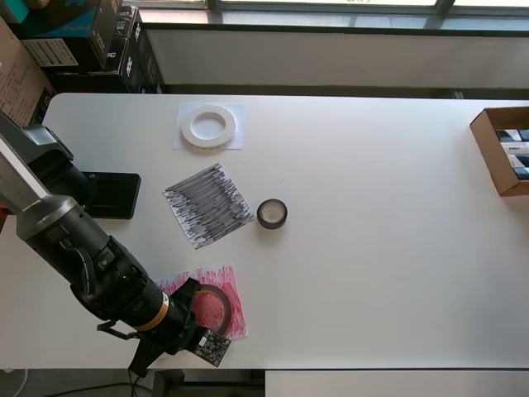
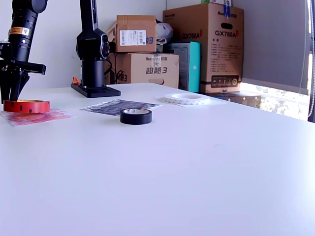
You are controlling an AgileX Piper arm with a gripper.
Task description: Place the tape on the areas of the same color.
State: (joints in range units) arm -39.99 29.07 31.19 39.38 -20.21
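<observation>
Tape, red roll (image 2: 26, 105): is held just above the red-scribbled sheet (image 1: 227, 279) at about 7 o'clock of the white table (image 1: 372, 248) in the overhead view.
Gripper (image 2: 13, 88): points straight down at the red roll's far rim in the exterior view; the fingers look close together around the rim and pinch it.
Tape, black roll (image 1: 272, 213): sits on bare tabletop just beside the black-scribbled sheet (image 1: 207, 205), at the sheet's 3 o'clock in the overhead view, not on it.
Tape, white roll (image 1: 208, 127): rests on the plain white sheet (image 1: 235, 142) at about 11 o'clock of the table.
Progress, as judged: the white roll lies on its matching colour, the red roll is still held above its own; the black roll looks like the one left to place after it.
Handling, as judged: the black roll appears light and stiff, a small hollow ring with a smooth, likely slippery outer face; it should hold its shape under a pinch.
Where to grip, as judged: one finger inside the core and one outside, across the ring wall, from above.
Risk, as judged: a loose sheet may shift if the roll drags over it.
Background: cardboard boxes (image 2: 147, 69) stand behind the table.
</observation>
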